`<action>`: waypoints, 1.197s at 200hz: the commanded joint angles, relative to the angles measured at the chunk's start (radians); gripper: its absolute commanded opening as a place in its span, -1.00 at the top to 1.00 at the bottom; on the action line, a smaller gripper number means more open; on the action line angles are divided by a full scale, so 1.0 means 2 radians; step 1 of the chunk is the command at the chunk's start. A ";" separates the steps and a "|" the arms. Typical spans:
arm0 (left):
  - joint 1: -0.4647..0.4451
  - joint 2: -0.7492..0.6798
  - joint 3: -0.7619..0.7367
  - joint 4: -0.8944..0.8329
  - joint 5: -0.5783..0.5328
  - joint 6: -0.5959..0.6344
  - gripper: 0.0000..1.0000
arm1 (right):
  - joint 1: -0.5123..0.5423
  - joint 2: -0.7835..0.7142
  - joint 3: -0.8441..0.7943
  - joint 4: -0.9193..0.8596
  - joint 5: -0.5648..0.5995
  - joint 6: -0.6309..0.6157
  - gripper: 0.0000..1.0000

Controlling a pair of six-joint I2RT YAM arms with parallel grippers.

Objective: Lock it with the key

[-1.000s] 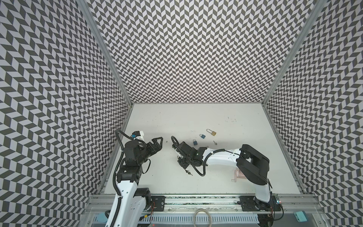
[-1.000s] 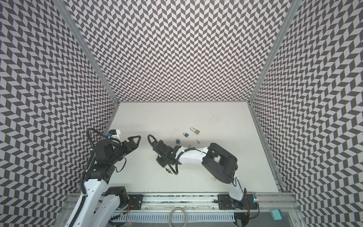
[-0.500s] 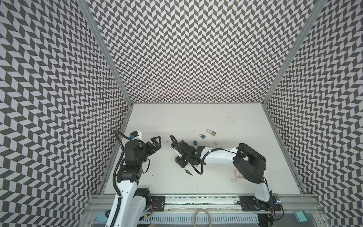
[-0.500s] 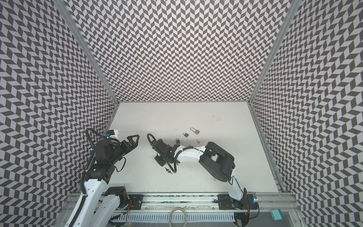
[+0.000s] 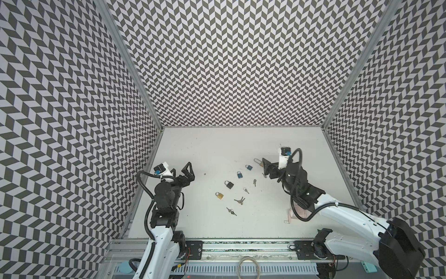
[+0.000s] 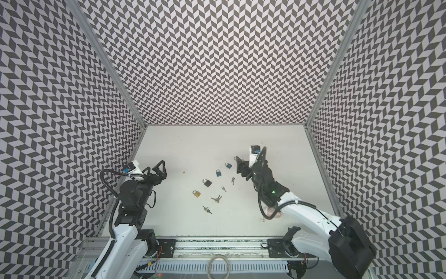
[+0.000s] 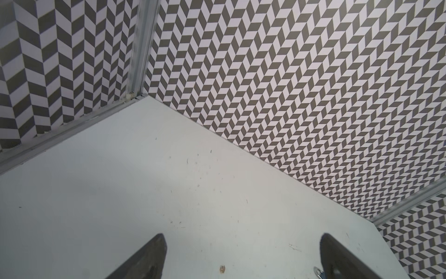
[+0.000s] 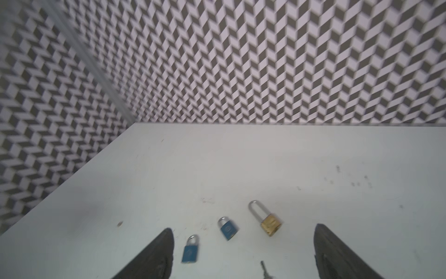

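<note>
Looking down in both top views, I see padlocks and keys scattered flat across the middle of the white table point(image 5: 241, 142), well apart from each other. None is held. A brass long-shackle lock point(image 5: 258, 161) lies just beside the right gripper point(image 5: 265, 166); two blue locks point(image 5: 248, 167) point(image 5: 239, 174), a black lock point(image 5: 229, 184) and a short brass lock point(image 5: 219, 195) trail away toward the left. Loose keys point(image 5: 254, 182) point(image 5: 246, 190) and two key bunches point(image 5: 239, 200) point(image 5: 231, 211) lie nearer the rail. I cannot tell from here whether any key sits in a lock, nor which shackles are latched. The left gripper point(image 5: 187, 170) hangs off to the left side, away from everything, which I judge to be a parked pose that leaves the middle free for the right arm.

Through the left wrist camera I see mostly bare table and wall, with part of a blue lock at the bottom right by the right finger; its fingers point(image 7: 144, 256) are spread wide with nothing between them.

Through the right wrist camera, slightly blurred, the fingers point(image 8: 156, 256) are also spread wide and empty. Beyond them lie the two blue locks point(image 8: 190, 251) point(image 8: 228, 229) and the brass one point(image 8: 270, 224), shackles pointing toward the far wall and apparently seated. A key tip point(image 8: 264, 267) shows at the frame edge between the fingers.
</note>
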 commanded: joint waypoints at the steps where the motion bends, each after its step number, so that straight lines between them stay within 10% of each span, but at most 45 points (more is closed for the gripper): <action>1: -0.003 0.026 -0.005 0.103 -0.055 0.081 -0.98 | -0.037 -0.017 -0.077 0.170 0.129 -0.052 -0.76; 51: -0.008 0.134 -0.029 0.215 -0.098 0.161 -0.98 | -0.160 0.058 -0.072 0.142 0.093 -0.075 -1.00; 150: -0.032 0.468 -0.041 0.598 -0.034 0.267 -0.98 | -0.283 0.217 -0.171 0.498 -0.135 -0.099 -1.00; 169: -0.031 0.441 0.006 0.457 -0.037 0.256 -0.98 | -0.283 0.235 -0.169 0.522 -0.151 -0.107 -1.00; 239: -0.017 0.454 0.012 0.471 -0.015 0.251 -0.98 | -0.297 0.234 -0.142 0.484 -0.173 -0.101 -1.00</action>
